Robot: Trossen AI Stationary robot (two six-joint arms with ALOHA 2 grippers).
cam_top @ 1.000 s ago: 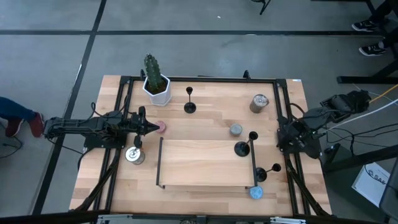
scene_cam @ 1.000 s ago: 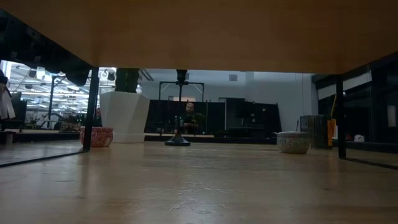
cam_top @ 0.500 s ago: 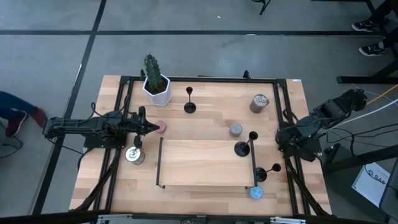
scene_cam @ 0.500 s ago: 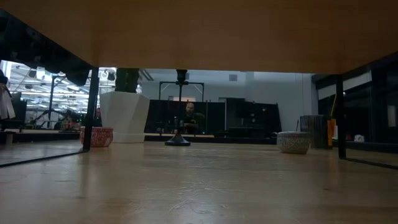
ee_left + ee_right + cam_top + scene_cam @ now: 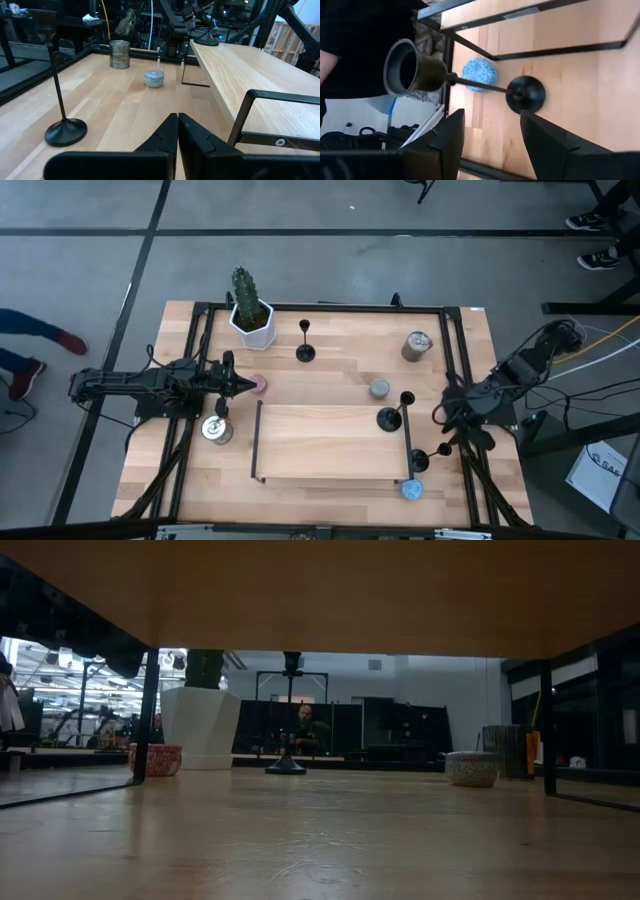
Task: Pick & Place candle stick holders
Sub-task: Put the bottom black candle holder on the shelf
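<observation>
High view first: three candle stick holders are spread about. One stands alone on the table near the back, beside the potted cactus. A second stands with its base on the raised wooden platform, close to that shelf's right end, which I take to be where holders get set down. The third stands on the table just off the platform's right edge, next to the blue tin, apparently the one to be fetched now. The right gripper leans in from the table's right side, arm bent, its head just beside this third holder. The left gripper lies stretched out low along the left side, pointing at the pink tin and waiting.

Low view gives little: under the platform's underside only the back holder's base, the cactus pot and two tins show; of the arms, only part of the left one shows, dark at the upper left.

Left wrist view: the fingers are pressed together with nothing between them, aimed level across the table toward the grey tin, with the back holder off to one side.

Right wrist view: the two fingers stand about half apart, holding nothing. The third holder's stem runs beyond their tips, cup nearest the camera and base farther off, blue tin behind it. I judge the wrist is lining up for a grasp on the stem, not yet closing.
</observation>
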